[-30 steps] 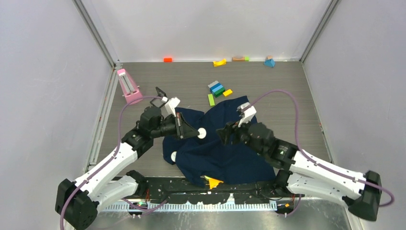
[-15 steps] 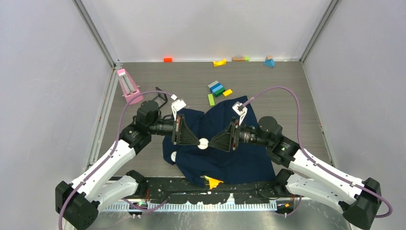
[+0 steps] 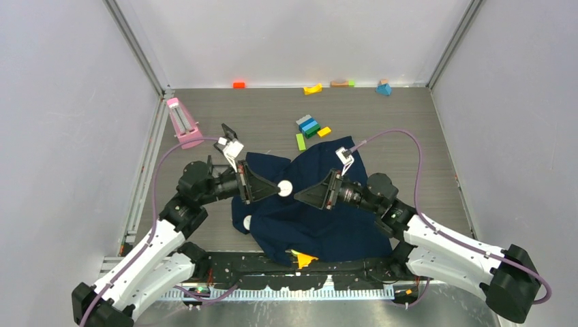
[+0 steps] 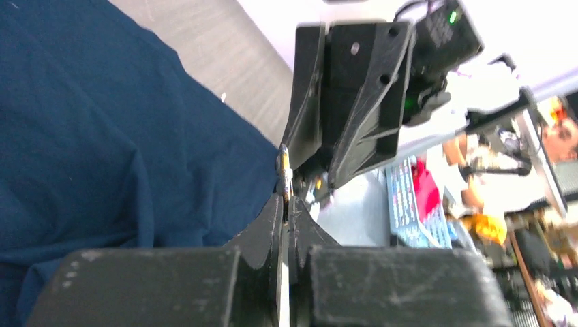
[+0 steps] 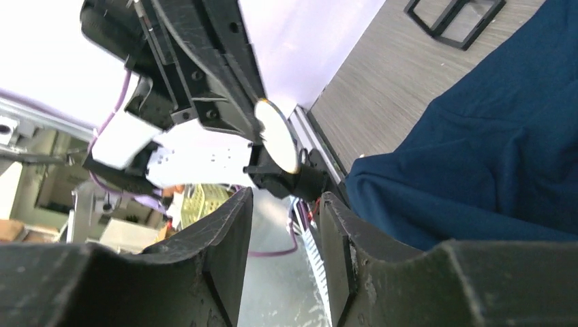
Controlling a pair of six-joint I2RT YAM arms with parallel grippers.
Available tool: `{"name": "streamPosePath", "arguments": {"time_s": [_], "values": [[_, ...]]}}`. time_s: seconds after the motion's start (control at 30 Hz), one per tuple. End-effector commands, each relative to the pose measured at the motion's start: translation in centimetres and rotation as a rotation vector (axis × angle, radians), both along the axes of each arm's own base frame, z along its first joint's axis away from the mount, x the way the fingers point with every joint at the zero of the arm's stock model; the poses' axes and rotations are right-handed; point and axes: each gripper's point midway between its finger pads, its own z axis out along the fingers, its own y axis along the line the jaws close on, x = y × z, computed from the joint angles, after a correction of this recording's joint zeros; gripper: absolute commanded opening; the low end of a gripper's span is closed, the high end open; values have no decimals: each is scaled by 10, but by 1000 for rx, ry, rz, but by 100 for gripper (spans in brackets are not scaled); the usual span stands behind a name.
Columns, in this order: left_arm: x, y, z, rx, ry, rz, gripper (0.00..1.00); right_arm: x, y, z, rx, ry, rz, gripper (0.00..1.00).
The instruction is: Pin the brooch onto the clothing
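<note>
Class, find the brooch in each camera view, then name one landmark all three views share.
Top external: brooch at centre, over the navy T-shirt.
Left wrist: brooch edge-on, centre, pinched by the left tool.
Right wrist: brooch, pale disc, upper centre.
Shared landmark: the navy T-shirt.

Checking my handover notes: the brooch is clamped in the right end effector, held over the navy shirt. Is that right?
No: the left end effector clamps the brooch, as the left wrist view shows; the right end effector is open. It is held over the navy shirt.
</note>
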Motion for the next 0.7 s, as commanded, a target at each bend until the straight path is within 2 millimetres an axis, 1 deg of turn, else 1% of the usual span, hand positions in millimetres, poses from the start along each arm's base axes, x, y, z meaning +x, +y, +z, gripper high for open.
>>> {"name": "streamPosePath", "arguments": {"time_s": [0.0, 0.07, 0.17, 0.27, 0.43, 0.67], "values": [[29, 12, 43, -174, -43, 230, 0, 22, 0, 35, 209, -1, -142, 45], [30, 18, 48, -223, -49, 270, 0, 24, 2, 45, 269, -8, -154, 44], [32, 23, 44, -238, -39, 311, 0, 23, 6, 56, 324, -6, -151, 43], [31, 23, 41, -241, -24, 307, 0, 23, 13, 62, 349, -10, -143, 41], [28, 24, 44, -248, -34, 301, 0, 26, 23, 62, 342, -6, -163, 35], [25, 24, 48, -261, -40, 291, 0, 28, 33, 63, 316, -16, -168, 34]]}}
